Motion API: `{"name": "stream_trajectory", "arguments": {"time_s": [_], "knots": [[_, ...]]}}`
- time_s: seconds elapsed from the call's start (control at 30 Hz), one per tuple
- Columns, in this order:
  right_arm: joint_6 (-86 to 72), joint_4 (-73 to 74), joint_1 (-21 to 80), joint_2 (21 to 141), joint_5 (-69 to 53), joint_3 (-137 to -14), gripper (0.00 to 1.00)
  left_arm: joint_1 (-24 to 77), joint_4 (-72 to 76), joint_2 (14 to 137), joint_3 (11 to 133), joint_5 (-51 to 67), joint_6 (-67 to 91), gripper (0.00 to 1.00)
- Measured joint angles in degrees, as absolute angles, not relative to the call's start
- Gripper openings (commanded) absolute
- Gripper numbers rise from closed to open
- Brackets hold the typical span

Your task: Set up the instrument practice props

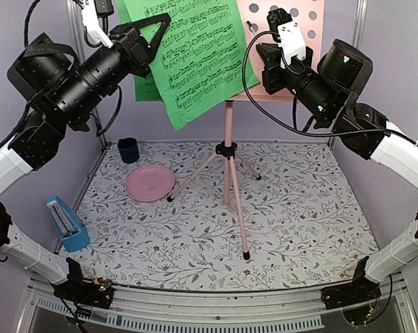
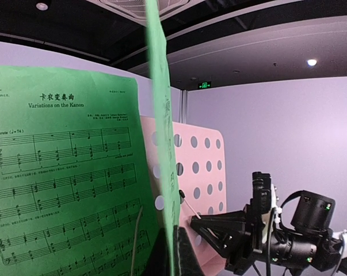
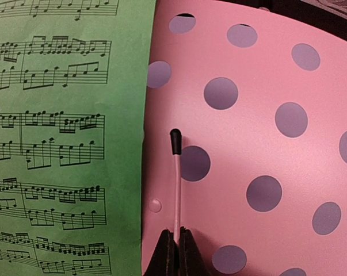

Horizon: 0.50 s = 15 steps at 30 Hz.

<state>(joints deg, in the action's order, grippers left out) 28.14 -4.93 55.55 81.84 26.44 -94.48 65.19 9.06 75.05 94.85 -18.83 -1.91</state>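
The pink tripod music stand stands mid-mat, its perforated desk at the top. My left gripper is shut on the edge of a tilted green sheet-music page, seen edge-on between its fingers in the left wrist view. A second green page lies flat on the desk's left part. My right gripper is shut on the desk's thin pink retaining wire, which has a black tip. The blue pyramid metronome stands at the mat's left edge.
A round pink disc lies on the flowered mat left of the stand's legs. A small dark blue cup stands at the back left. Purple walls close in the back and sides.
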Motion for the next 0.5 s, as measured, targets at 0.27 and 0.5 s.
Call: {"name": "stream_trajectory", "arguments": {"time_s": [0.27, 0.5], "knots": [[29.1, -12.5, 55.6, 78.8, 24.5, -88.4, 0.00, 62.0, 8.8, 77.5, 97.7, -17.6, -2.3, 0.00], [29.6, -14.5, 55.5, 78.6, 21.6, -87.0, 0.00, 57.8, 5.1, 85.7, 107.5, -13.0, -2.4, 0.00]]}}
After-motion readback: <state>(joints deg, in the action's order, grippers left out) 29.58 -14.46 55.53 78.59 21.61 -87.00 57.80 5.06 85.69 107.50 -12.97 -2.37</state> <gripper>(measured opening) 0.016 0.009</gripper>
